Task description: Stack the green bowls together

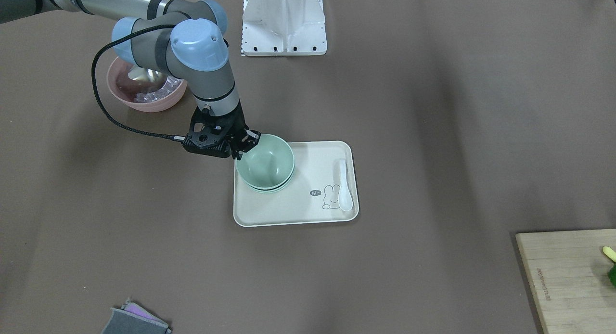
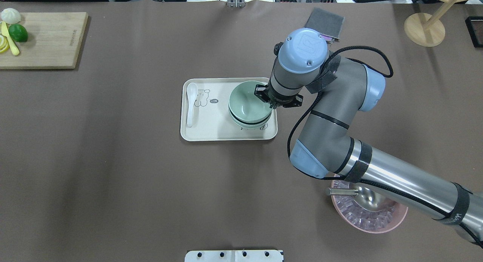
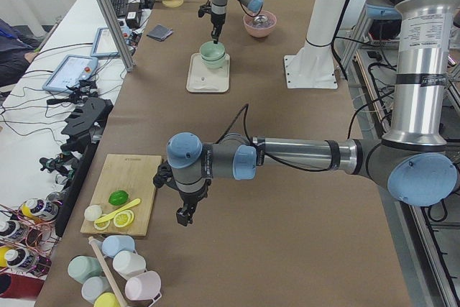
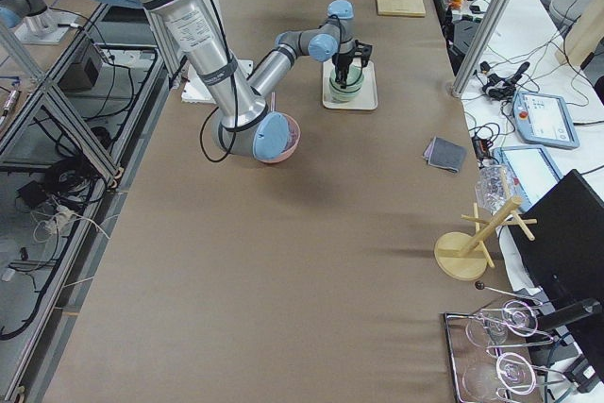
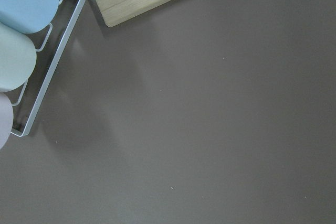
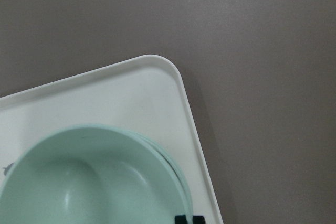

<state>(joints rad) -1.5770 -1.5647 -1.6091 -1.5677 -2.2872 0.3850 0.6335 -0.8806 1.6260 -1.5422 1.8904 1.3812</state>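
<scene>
Two pale green bowls [image 1: 267, 163] sit nested in one stack at one end of a cream tray [image 1: 298, 213]; the stack also shows in the overhead view [image 2: 247, 105] and fills the bottom of the right wrist view [image 6: 94, 182]. My right gripper [image 1: 246, 145] points down at the stack's rim nearest the pink bowl and looks shut on the top bowl's rim. My left gripper [image 3: 185, 215] hangs over bare table beside the cutting board, far from the bowls. It shows only in the exterior left view, so I cannot tell if it is open or shut.
A white spoon [image 1: 344, 185] lies at the tray's other end. A pink bowl [image 1: 144, 100] with a metal scoop stands under the right arm. A wooden cutting board [image 2: 45, 39] with fruit, a grey cloth [image 2: 324, 23] and a wooden stand [image 2: 424, 28] sit near the table's edges.
</scene>
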